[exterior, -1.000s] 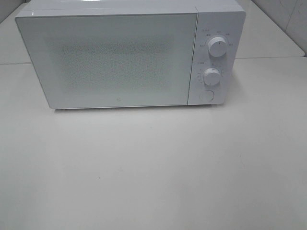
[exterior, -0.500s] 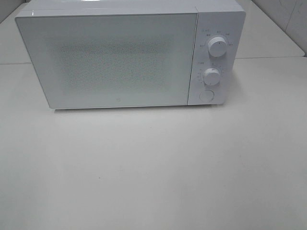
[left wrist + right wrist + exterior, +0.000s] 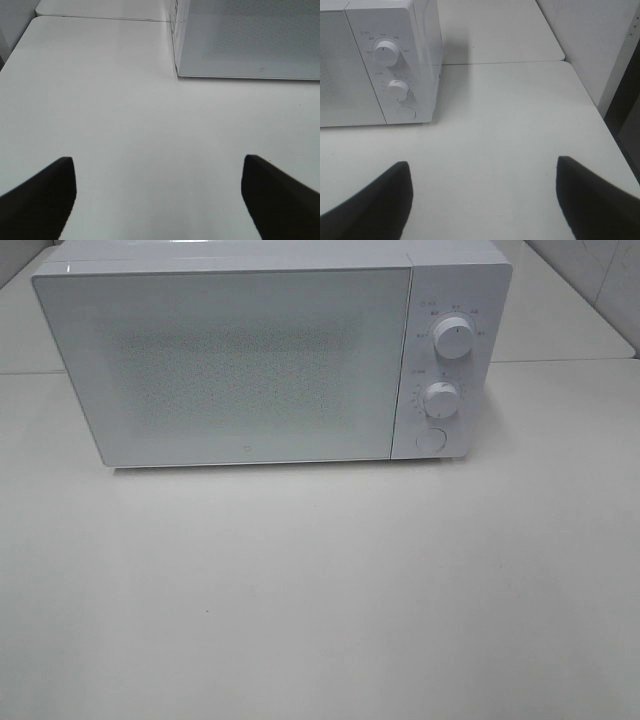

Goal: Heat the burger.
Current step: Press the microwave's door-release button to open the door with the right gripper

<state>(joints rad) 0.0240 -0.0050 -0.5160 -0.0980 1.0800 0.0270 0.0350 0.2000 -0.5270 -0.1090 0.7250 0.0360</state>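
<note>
White and shut, the microwave (image 3: 250, 360) stands on our pale surface (image 3: 320, 590). In front of it our left claw (image 3: 159, 197) and right claw (image 3: 484, 200) hang with fingers wide apart, gripping nothing. The burger shows in no view, so we cannot tell where it is.

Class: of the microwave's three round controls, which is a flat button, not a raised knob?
The lowest control, flush with the panel and unmarked; the top knob and middle knob above it stand out, ringed by markings.
</note>
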